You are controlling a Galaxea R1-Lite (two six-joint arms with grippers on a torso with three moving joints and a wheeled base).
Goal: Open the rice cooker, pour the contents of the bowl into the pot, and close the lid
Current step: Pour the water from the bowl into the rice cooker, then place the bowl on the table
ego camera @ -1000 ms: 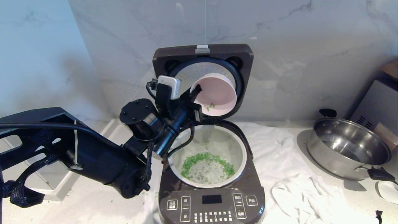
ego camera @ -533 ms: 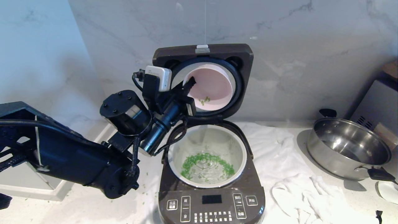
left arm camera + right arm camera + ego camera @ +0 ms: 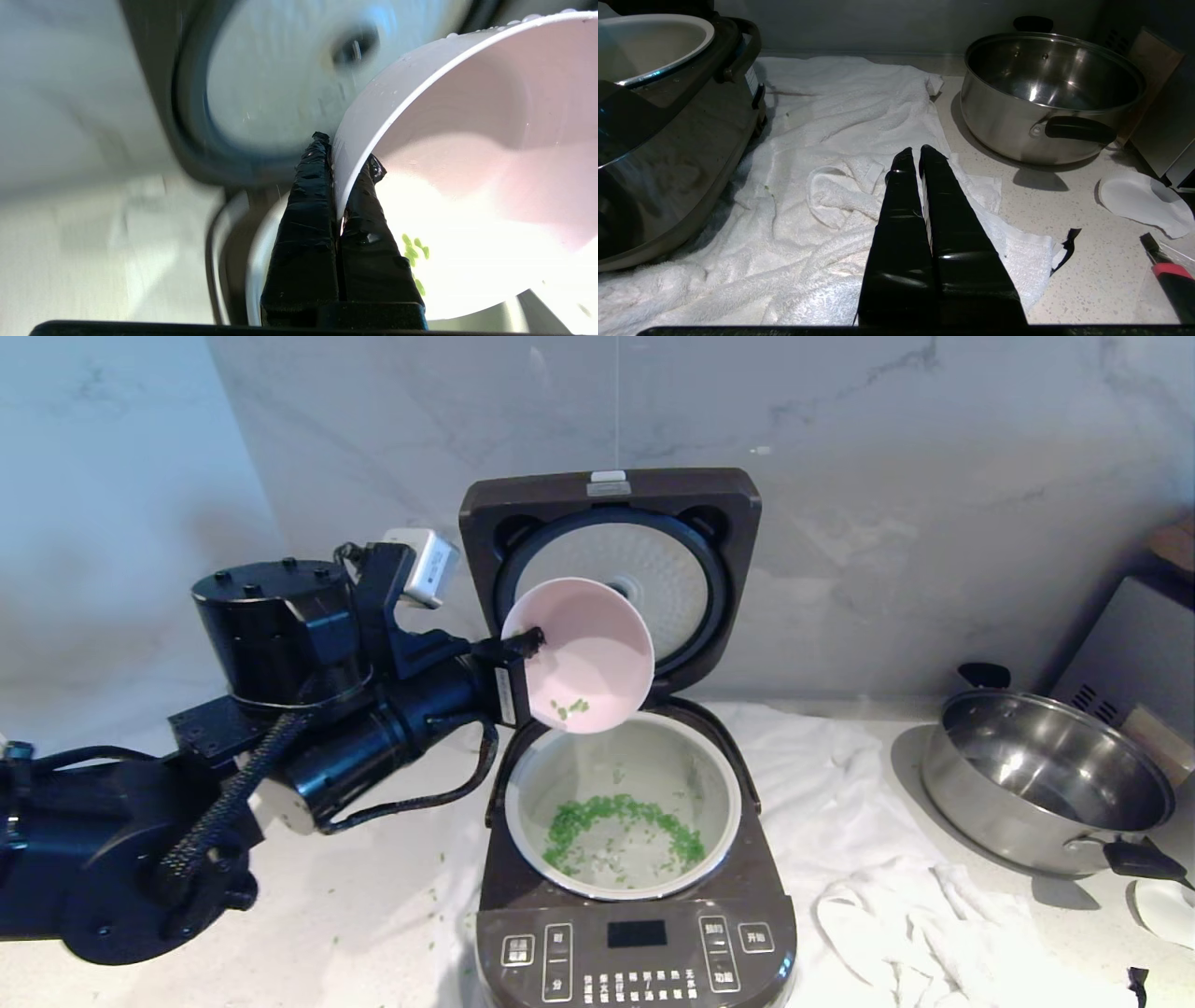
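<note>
1. Pink bowl (image 3: 586,653) hangs tipped on its side above the back-left rim of the pot (image 3: 724,775), its mouth facing forward and right, with a few green bits (image 3: 569,707) clinging to the low inner wall.
2. The left gripper (image 3: 530,642) is clamped tight on the bowl's left rim, one finger inside the wall and one outside (image 3: 306,210), reaching in from the left of the rice cooker (image 3: 635,933).
3. The lid (image 3: 611,490) stands upright at the back against the marble wall, its silvery plate just behind the bowl; whether bowl and plate touch cannot be told.
4. Most of the green bits (image 3: 597,817) lie in a ring on the pot's floor, and a few are scattered on the bench left of the cooker.
5. The cooker sits at the bench's front edge, its control panel nearest the camera.
6. A crumpled white towel (image 3: 896,896) covers the bench right of the cooker, reaching under it.
7. The steel pan (image 3: 1041,789) stands near the bench's right end, well apart from the cooker.
8. The right gripper (image 3: 915,156), fingers pressed together and holding nothing, hovers over the towel between cooker and pan.
9. Bare bench lies open at the front left below the left arm.
</note>
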